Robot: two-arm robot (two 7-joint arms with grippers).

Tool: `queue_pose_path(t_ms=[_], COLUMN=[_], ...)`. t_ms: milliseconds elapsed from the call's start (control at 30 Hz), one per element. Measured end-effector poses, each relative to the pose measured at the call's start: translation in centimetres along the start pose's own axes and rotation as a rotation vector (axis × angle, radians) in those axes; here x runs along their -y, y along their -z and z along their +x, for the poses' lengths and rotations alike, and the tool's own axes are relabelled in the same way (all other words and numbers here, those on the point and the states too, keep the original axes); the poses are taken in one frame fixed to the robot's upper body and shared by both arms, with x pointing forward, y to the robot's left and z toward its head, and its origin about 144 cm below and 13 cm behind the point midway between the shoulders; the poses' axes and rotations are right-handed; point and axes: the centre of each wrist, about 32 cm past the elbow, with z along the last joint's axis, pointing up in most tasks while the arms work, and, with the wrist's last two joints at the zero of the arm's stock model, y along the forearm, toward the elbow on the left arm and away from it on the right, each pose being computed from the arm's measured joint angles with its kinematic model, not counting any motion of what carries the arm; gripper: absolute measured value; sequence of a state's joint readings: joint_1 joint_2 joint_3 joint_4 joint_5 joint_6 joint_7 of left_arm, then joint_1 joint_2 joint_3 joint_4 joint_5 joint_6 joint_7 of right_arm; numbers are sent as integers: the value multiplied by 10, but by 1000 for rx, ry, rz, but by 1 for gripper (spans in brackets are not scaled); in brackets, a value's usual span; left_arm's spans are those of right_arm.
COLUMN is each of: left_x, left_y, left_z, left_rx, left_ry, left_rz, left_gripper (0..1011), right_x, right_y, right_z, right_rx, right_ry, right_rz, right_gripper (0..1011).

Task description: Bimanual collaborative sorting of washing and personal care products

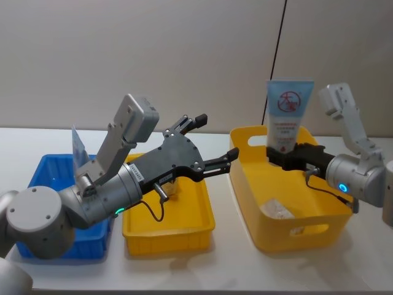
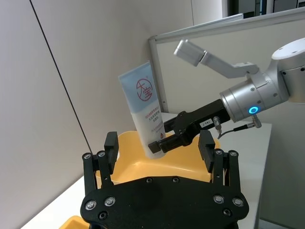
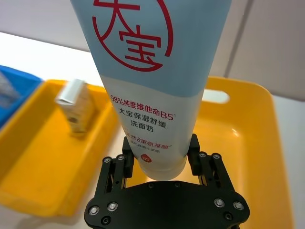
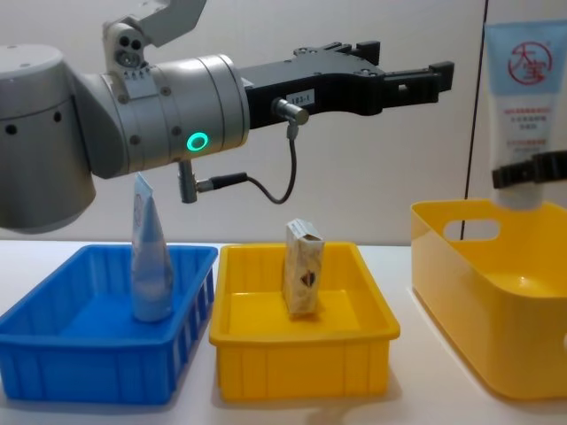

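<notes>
nearby, carton [image 4: 302, 268] upright in yellow tray [image 4: 301, 356], tube [image 4: 151, 266] in blue bin [image 4: 89, 359]

Left gripper [image 1: 216, 142] spread — right gripper [image 3: 159, 155] clamped.

Small item [image 1: 276, 209] inside the deep yellow bin [image 1: 245, 169] too blurred to identify
</notes>
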State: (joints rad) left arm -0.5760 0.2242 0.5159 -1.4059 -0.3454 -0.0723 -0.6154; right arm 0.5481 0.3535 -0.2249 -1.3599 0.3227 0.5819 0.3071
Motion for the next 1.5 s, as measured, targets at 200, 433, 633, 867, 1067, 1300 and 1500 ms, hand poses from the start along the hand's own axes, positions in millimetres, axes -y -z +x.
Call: queue_pose_path(t_ms=[200, 433, 633, 867, 1067, 1300, 1500], left_x=[0, 0, 0, 0, 0, 0, 0], left_y=[0, 0, 0, 0, 0, 0, 0], left_z=[0, 0, 0, 0, 0, 0, 0], left_rx=[0, 0, 0, 0, 0, 0, 0], left_ry=[0, 0, 0, 0, 0, 0, 0], left_rz=[0, 0, 0, 0, 0, 0, 0], left_gripper=[1001, 1001, 1001, 1001, 1001, 1001, 1001], right_x=[-8, -16, -20, -23, -24, -23, -20], right_y=[1, 3, 3, 2, 2, 1, 0], right_z=[3, 6, 7, 7, 6, 7, 7], right_rx=[-6, 2, 12, 28, 36, 40, 37], right_ry=[90, 145, 164, 172, 171, 166, 159], right_rz=[-73, -136, -165, -185, -191, -189, -163], right_gripper=[629, 629, 628, 753, 926, 1004, 1004])
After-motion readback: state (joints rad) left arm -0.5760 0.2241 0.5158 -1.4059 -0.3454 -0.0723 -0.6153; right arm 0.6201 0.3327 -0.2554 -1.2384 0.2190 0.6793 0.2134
